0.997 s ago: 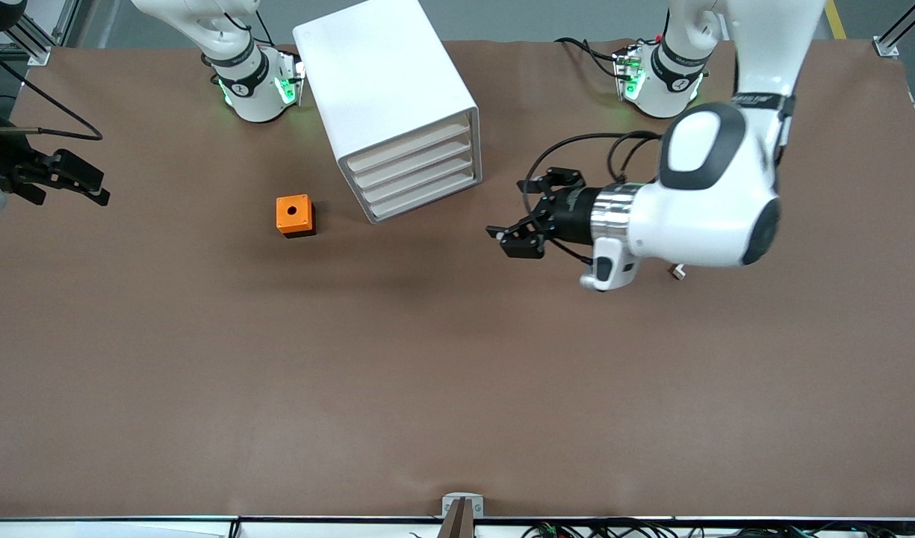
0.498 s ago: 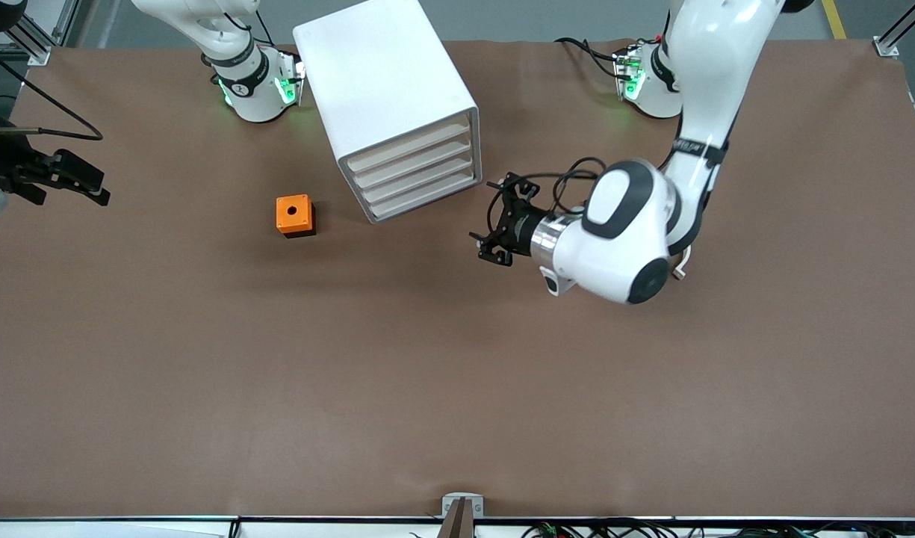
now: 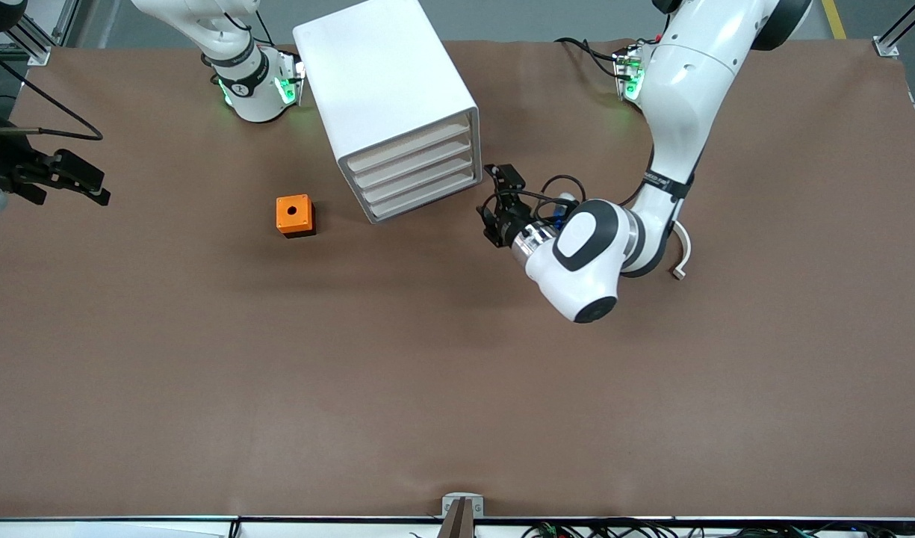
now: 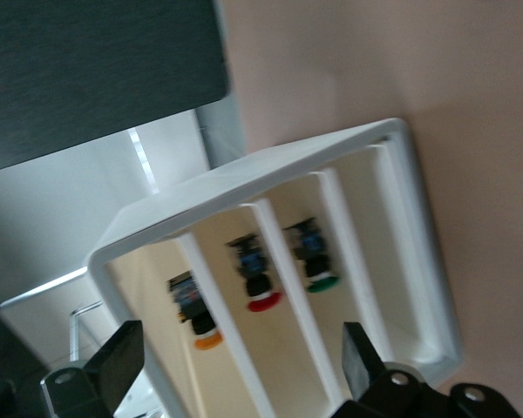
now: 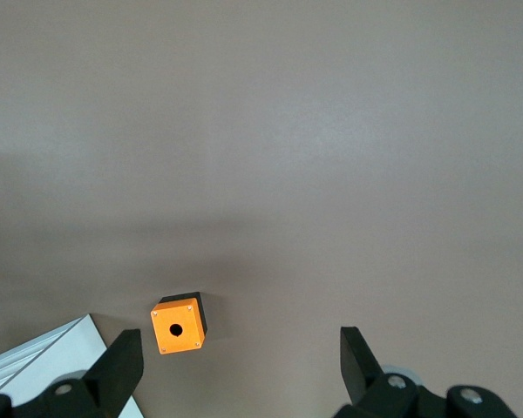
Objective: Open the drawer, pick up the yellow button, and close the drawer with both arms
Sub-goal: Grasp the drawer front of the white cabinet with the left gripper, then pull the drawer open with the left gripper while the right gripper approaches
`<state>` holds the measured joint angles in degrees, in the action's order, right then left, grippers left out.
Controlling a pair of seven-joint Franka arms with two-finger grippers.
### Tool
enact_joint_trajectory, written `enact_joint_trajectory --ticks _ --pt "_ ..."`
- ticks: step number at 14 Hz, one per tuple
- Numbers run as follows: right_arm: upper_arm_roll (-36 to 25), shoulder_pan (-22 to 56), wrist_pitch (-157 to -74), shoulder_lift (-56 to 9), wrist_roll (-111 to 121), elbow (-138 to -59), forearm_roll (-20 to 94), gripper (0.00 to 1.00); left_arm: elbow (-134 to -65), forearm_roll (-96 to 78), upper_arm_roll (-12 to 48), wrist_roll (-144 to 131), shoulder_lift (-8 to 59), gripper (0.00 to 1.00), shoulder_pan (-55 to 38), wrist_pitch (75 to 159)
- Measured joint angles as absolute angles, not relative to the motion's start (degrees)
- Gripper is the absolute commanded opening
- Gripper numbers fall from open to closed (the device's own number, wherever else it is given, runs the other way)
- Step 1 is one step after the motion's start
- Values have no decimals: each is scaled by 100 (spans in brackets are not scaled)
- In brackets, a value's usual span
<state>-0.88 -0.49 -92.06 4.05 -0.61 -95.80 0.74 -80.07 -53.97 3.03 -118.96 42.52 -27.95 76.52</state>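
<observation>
Brown table (image 3: 457, 388), left end effector (image 3: 500, 205) gaping open right beside the cabinet (image 3: 408, 147) front; right end effector (image 3: 61, 179) open, parked away.

Bright even overhead light, soft shadows on the table (image 3: 457, 388), left wrist view slightly blurred

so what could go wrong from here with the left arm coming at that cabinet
The left gripper, open, is beside the cabinet's corner, not squarely in front of the top compartment: it might nudge the cabinet instead of reaching inside.
Four open compartments sit close together, so it might reach into the wrong one.
The orange button has red and green neighbours, easy to confuse.
The right gripper waits near the table edge.
</observation>
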Motion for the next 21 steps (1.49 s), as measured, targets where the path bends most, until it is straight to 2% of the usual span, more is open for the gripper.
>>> enact_joint_trajectory --ticks 5,7,9,11,17,21 --pt "-88 -49 -9195 405 -61 -9580 74 100 -8007 -5835 312 -12712 4573 96 -2952 7219" --pt "-88 -49 -9189 405 -61 -9580 74 100 -8006 -5953 319 -12873 4734 83 -3072 7126" --pt "-88 -49 -9186 405 -61 -9580 74 100 -8002 -6006 332 -12957 4784 63 -3180 7064" --pt "-88 -49 -9186 405 -61 -9579 74 100 -7984 -6007 400 -12998 4783 51 -3210 7024" --pt "-95 -49 -8949 363 -61 -9510 51 100 -7993 -6007 540 -13212 4845 48 -3304 6992" --pt "-95 -49 -9093 -88 -61 -9500 49 100 -7997 -6078 554 -13295 4935 45 -3468 6990"
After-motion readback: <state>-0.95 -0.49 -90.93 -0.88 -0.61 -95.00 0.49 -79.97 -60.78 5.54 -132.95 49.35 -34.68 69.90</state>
